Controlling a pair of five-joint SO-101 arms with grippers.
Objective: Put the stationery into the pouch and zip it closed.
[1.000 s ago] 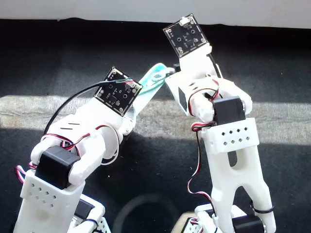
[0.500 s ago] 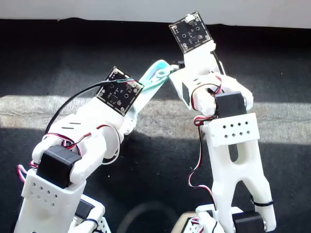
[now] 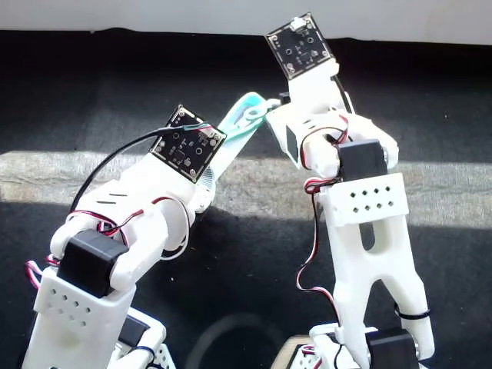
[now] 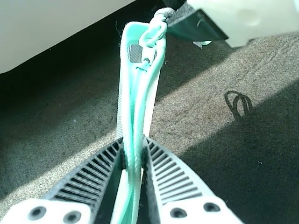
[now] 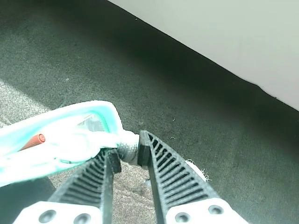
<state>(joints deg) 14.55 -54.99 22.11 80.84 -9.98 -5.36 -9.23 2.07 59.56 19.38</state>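
while the left gripper (image 4: 133,156) clamps the pouch (image 4: 140,88), its near end is hidden. the right gripper (image 5: 127,153) pinches the zip pull (image 5: 128,146), a mostly hidden pen (image 5: 36,139) just beyond.

The left arm (image 3: 131,223) slants from the lower left up toward frame centre, its gripper (image 4: 134,144) clamped on the pouch (image 4: 140,88). The right arm (image 3: 365,231) rises at right, wrist folded toward upper centre, its gripper (image 5: 126,145) pinching the zip pull (image 5: 131,150).

Pouch (image 3: 244,117) mostly hidden in high view; zip pull (image 5: 129,148) half hidden between jaws.
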